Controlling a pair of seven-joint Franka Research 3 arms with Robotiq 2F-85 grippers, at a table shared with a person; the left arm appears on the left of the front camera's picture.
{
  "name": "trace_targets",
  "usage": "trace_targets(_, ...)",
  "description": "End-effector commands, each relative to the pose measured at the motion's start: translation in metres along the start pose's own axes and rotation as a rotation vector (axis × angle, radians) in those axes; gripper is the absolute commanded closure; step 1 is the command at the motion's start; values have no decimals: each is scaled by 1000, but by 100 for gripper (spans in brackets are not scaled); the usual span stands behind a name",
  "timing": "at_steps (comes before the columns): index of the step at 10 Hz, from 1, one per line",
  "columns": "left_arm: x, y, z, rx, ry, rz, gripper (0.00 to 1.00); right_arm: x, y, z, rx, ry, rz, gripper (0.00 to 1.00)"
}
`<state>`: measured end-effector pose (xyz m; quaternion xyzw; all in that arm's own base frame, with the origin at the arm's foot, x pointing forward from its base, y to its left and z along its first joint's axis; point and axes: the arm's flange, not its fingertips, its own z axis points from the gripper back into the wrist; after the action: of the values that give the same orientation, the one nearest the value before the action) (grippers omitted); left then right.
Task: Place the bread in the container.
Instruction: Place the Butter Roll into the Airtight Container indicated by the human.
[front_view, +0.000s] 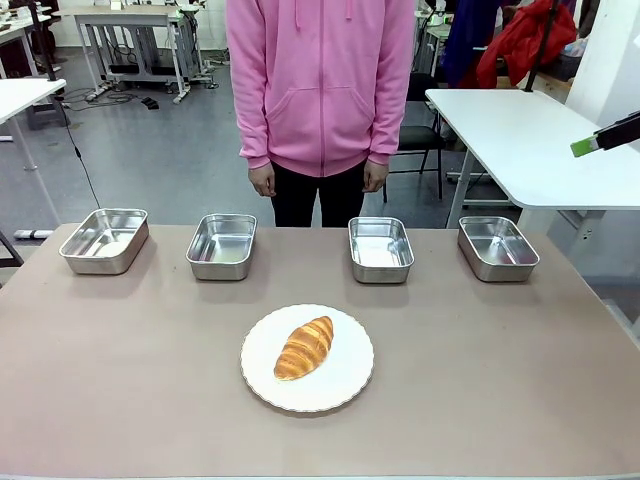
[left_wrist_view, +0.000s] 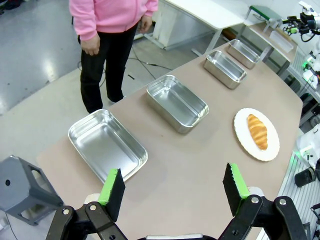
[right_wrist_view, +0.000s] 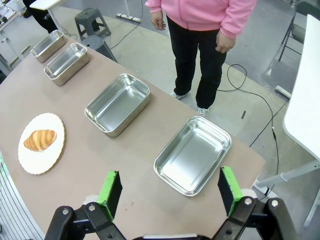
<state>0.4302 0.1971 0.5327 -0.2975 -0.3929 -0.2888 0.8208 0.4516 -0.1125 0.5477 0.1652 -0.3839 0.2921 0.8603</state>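
Nearest, left gripper (left_wrist_view: 173, 192) high over the left end of the table (left_wrist_view: 200, 165), fingers (left_wrist_view: 112, 192) wide apart, holding nothing. Likewise right gripper (right_wrist_view: 169, 192) over the right end, fingers spread, empty.

On the brown table, near middle: round white scallop-edged plate (front_view: 345, 385), croissant (front_view: 304, 347) lying diagonally at its centre, well apart from both grippers.

Farther back, a row of four shiny steel pans across the table, apart from one another and from the plate: leftmost pan (front_view: 104, 240), second pan (front_view: 222, 245), third pan (front_view: 380, 248), rightmost pan (front_view: 497, 247), each showing bare metal inside.

Beyond the far edge, between second and third pans, a person in a pink hoodie (front_view: 320, 80), standing, hands (front_view: 263, 181) hanging at the sides.
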Motion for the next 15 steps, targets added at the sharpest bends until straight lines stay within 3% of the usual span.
trace_targets(1,0,0,2,-6,-5,-14,0,0,0,-1,5,-8,0,0)
trace_targets(15,0,0,2,-6,-5,-14,0,0,0,-1,5,-8,0,0)
